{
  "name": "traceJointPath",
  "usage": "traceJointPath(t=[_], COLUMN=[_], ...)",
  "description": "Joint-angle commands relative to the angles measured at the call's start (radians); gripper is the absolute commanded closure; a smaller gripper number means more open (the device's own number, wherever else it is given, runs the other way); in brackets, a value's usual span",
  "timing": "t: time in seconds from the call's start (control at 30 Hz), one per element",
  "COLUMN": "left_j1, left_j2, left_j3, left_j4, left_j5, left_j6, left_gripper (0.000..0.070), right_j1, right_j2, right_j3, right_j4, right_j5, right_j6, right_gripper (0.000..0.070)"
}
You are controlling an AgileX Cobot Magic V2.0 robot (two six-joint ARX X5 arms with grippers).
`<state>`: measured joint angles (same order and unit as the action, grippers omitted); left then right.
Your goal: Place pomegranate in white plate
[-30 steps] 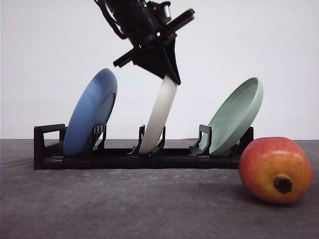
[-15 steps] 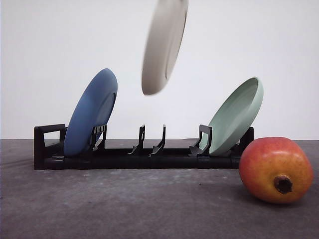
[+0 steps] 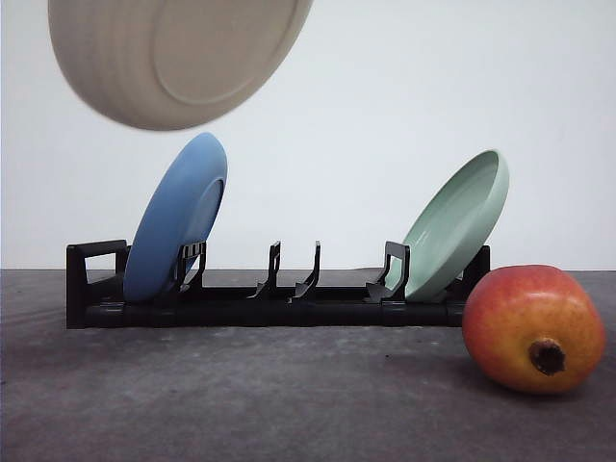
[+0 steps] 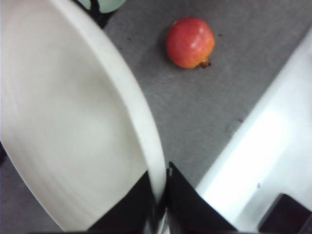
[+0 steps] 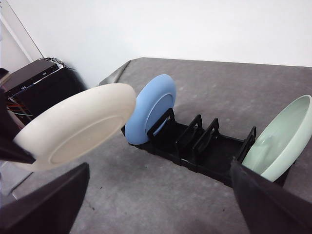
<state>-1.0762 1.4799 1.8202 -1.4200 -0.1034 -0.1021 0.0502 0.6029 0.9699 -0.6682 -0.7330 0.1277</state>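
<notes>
Grey and faintly gritty, your bench carried the glossy red-orange pomegranate nearest, at its right. Behind stood the black slotted rack. Your left gripper clamped the matte white plate's rim, aloft upper-left; your right gripper's fingers stood apart.

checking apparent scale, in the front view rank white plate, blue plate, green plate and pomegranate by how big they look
1. white plate, largest though cropped, likely nearer the camera
2. pomegranate
3. blue plate and green plate, smallest, too alike to rank
</notes>
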Motion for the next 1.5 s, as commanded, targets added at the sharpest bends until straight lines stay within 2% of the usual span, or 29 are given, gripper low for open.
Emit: traceJointPath(t=[0.0,0.2,0.33,0.7,0.93,1.2,1.47], left_j1=[-0.03,-0.079,-0.097,-0.127,-0.165,-0.21,-0.218], left_j2=[0.015,0.019,0.026,0.051,0.165,0.33,0.422], left_j3=[-0.007,-0.145,-0.246,-0.458,-0.483,-0.483,-0.482], left_j4=[-0.031,-0.022,0.011,0.203,0.284,0.372,0.403], left_j5=[-0.022,-0.089,-0.147,-0.16,-0.195,-0.196,-0.204], left_j6=[-0.034,-0.095,-0.109,-0.175,-0.181,-0.179,-0.135], left_gripper=[0.07,0.07,0.07,0.07,0.07,0.07,0.0698], right_j1=[0.0,0.001,0.014,0.034,0.034,0.034,0.034], right_j2=[0.004,0.004,0.004,0.004,0.004,0.004,0.004], right_j3=[0.014,0.014,0.014,0.014,0.014,0.013,0.013], right_j4=[0.008,-0.002,-0.012,-0.014,-0.014,-0.016,-0.021], right_j5=[0.0,0.0,0.0,0.0,0.0,0.0,0.001], right_j6=[0.001,0.005,0.004,0.004,0.004,0.004,0.004], right_gripper=[0.0108,0.0108,0.0108,0.0108,0.0108,0.0108,0.0108])
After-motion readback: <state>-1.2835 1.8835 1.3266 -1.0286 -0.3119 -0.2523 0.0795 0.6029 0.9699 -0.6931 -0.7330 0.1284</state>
